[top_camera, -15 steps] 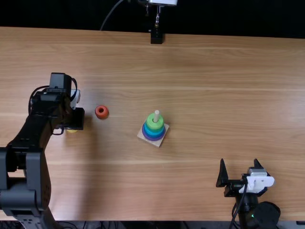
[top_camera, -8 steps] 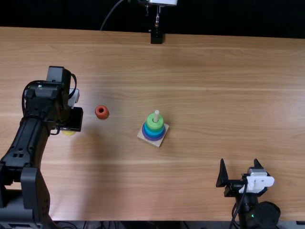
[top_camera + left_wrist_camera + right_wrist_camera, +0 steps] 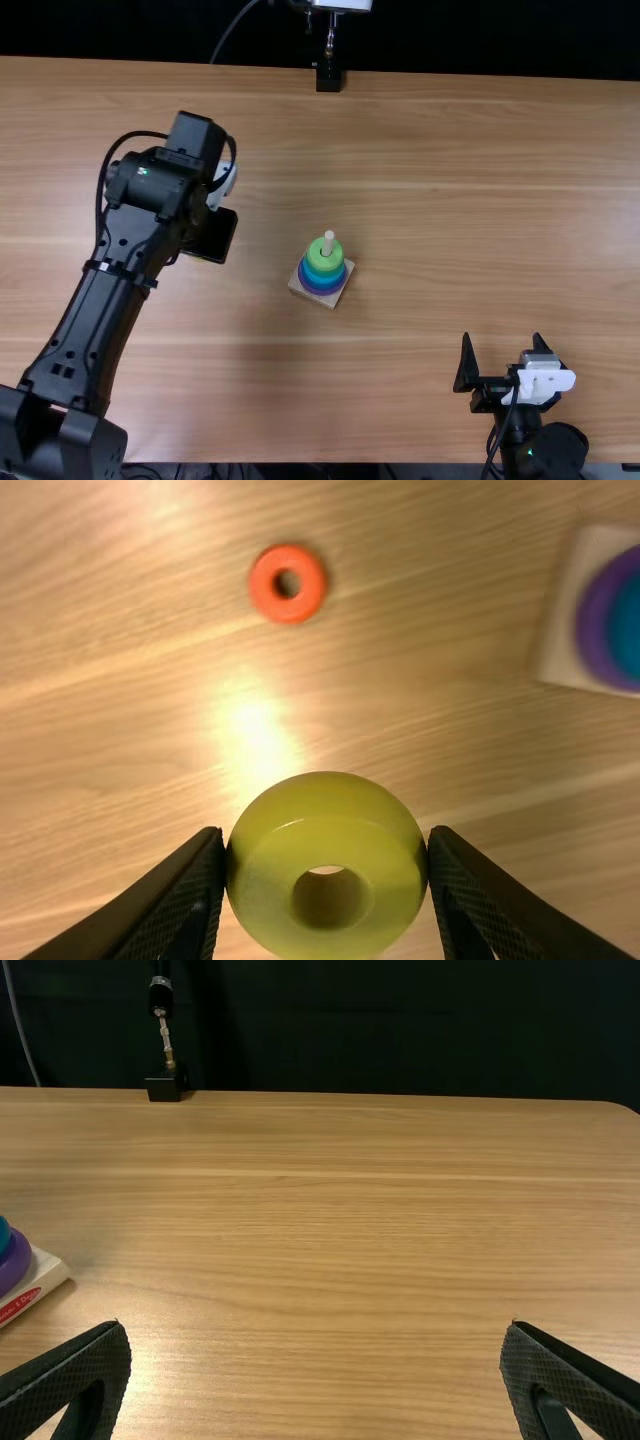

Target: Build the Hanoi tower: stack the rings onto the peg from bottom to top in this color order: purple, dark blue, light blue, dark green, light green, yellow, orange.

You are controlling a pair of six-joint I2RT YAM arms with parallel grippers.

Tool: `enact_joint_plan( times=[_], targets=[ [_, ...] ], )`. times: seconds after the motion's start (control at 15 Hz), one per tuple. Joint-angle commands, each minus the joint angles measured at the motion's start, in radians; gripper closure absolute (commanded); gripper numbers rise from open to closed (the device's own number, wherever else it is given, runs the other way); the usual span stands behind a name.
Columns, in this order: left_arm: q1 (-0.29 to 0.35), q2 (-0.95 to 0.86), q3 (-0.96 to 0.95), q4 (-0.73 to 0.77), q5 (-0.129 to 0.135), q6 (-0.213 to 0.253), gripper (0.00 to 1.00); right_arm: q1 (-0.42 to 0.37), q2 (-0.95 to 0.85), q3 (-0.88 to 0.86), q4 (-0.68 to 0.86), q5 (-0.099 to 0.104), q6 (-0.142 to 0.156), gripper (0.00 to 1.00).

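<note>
Yellow fills the grasp of my left gripper (image 3: 210,236): from the left wrist view, I have the yellow ring (image 3: 326,815) pinched between the two fingers of the left gripper (image 3: 326,838), one pressed to each side, with the ring's hole facing the camera. From above, I see that arm angled over the left part of the table (image 3: 420,180), its wrist left of the tower.

My right gripper (image 3: 502,345) sits near the table's near edge, right of the middle. Its fingers are spread wide with bare wood between them, as the right wrist view of the right gripper (image 3: 315,1328) confirms.

The square base (image 3: 335,301) rests near the middle of the table, turned at an angle, with the pale peg (image 3: 328,243) upright. On it I make out the purple ring (image 3: 320,290) lowest, blue (image 3: 322,279) above that, and the light green ring (image 3: 316,258) on top, the peg's tip poking out.

Back in the left wrist view, the orange ring (image 3: 264,592) lies flat on the wood, well apart from the base and clear of both fingers.
</note>
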Motion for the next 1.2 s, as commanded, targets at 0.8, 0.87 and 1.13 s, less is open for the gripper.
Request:
enact_joint_plan(
  times=[0.8, 0.87, 1.13],
  targets=[
    [-0.292, 0.104, 0.286, -0.003, 0.010, -0.235, 1.00, -0.014, -0.013, -0.062, -0.070, 0.002, -0.001, 0.00],
    [-0.302, 0.121, 0.304, -0.003, 0.011, -0.235, 1.00, -0.014, -0.013, -0.062, -0.070, 0.002, -0.001, 0.00],
    [-0.322, 0.178, 0.369, 0.001, 0.011, -0.264, 1.00, -0.014, -0.013, -0.062, -0.070, 0.002, -0.002, 0.00]
  ],
)
